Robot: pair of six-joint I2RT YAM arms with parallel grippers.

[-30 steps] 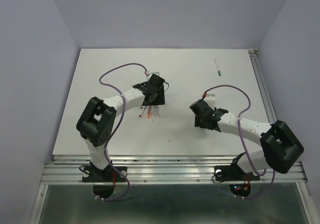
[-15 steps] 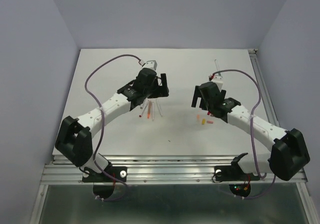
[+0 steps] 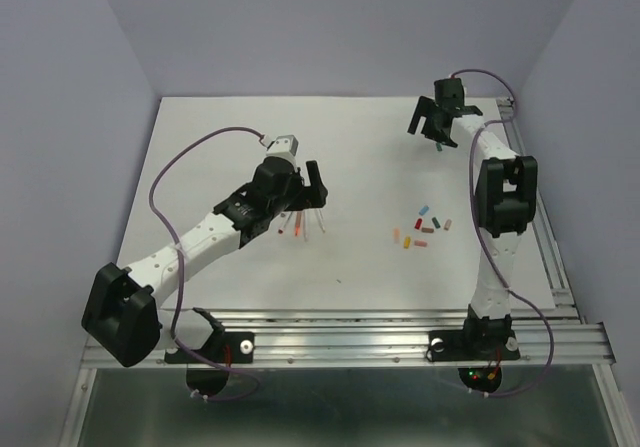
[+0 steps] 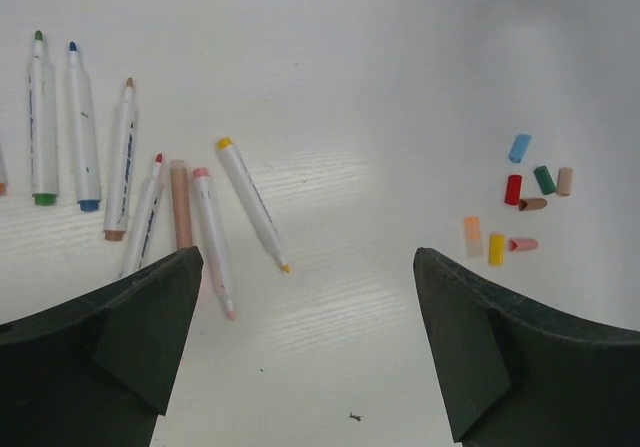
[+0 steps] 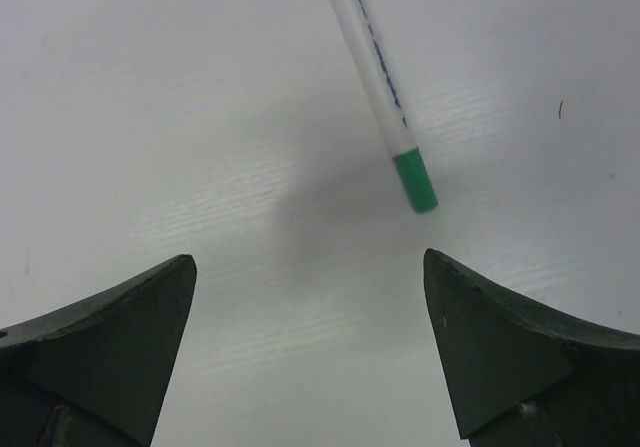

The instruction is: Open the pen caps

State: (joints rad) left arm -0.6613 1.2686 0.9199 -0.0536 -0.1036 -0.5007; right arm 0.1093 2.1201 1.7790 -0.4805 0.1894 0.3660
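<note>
White table (image 3: 220, 147): right gripper (image 3: 432, 132) has swung far over the green-capped pen (image 5: 380, 87), spread empty; left gripper (image 3: 312, 182) also open and empty, over the uncapped pens.

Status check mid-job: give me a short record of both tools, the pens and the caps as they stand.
left tool: open, empty, above the uncapped pens
right tool: open, empty, above the green pen
uncapped pens: clustered side by side, tips bare
loose caps: eight, grouped to the right of the cluster
green pen: lies alone at the far right, green cap on
left to do: that one cap
</note>
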